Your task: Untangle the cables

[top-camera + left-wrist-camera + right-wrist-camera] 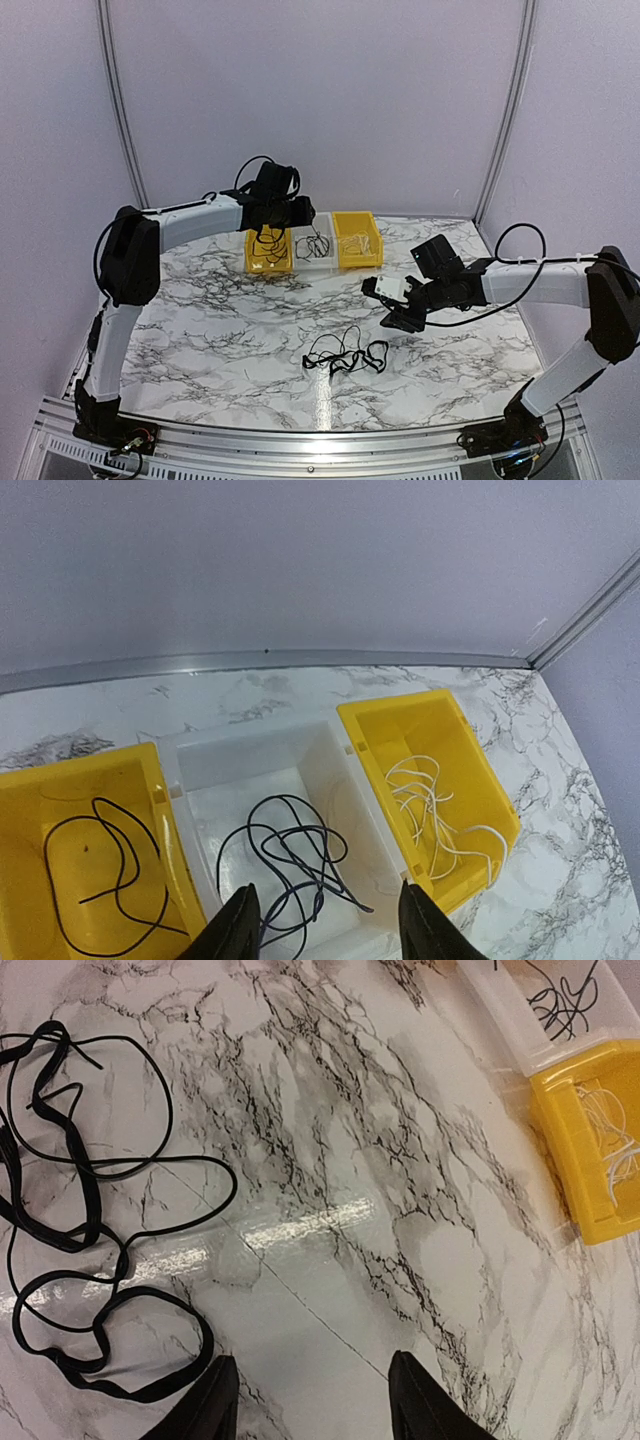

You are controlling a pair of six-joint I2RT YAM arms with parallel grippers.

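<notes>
Black cables [345, 358] tangle on open desk [220, 310]. Our left end effector [325, 925] hangs parted above the clear bin [240, 755]; our right end effector [315, 1400], also parted, hovers nearby.

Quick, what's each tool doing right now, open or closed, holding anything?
Left tool: open, holding nothing.
Right tool: open, holding nothing.

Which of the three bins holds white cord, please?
The right-end yellow bin; the clear middle bin and the other yellow bin hold dark cords.
</notes>
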